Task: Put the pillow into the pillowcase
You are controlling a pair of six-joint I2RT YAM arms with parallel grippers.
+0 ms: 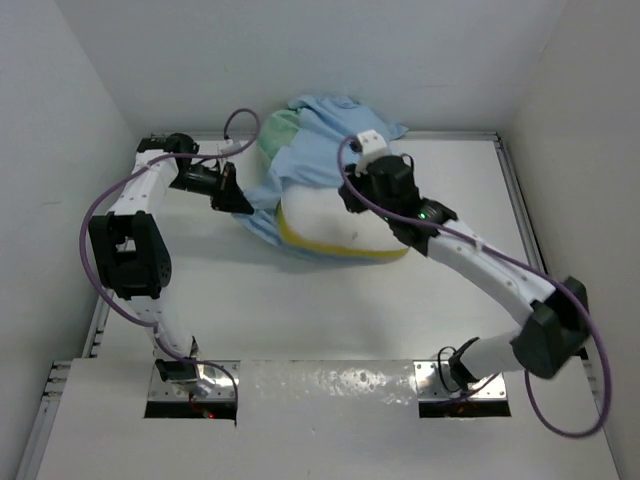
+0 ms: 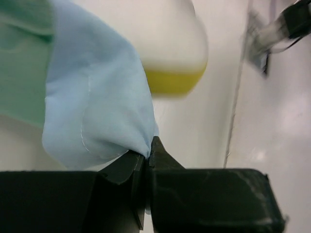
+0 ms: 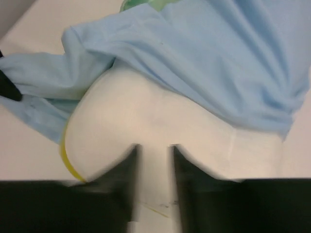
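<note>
The pillow (image 1: pixel 335 228) is fat, white and puffy, with a thin yellow line along its edge. It lies toward the back of the smooth white worktop (image 1: pixel 300 320). Its far half is covered by the pillowcase (image 1: pixel 325 150), a thin, soft cloth that is light blue with a bit of shiny green. The left fingers (image 2: pixel 146 162) are squeezed tight on a blue corner. The right fingers (image 3: pixel 132 160) are above the pillow, with a small gap between them.

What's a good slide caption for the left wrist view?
Left hand shut on a bunched edge of the light blue pillowcase, with the white, yellow-piped pillow behind it.
</note>
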